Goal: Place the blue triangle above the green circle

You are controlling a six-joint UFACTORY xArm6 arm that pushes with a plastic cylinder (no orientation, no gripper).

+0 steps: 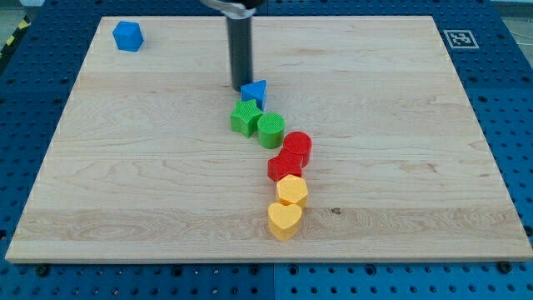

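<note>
The blue triangle [256, 92] lies just above the middle of the wooden board. My tip [240, 86] stands right at its left side, touching or nearly touching it. The green circle [271, 130] lies below and slightly right of the triangle, with a small gap between them. A green star [246, 117] sits directly below the triangle and touches the circle's left side.
A red circle [296, 148], a red star-like block [284, 167], a yellow hexagon-like block [291, 190] and a yellow heart [284, 221] run in a chain down from the green circle. A blue cube-like block [128, 36] sits at the board's top left. The board [125, 183] ends at a blue pegboard table.
</note>
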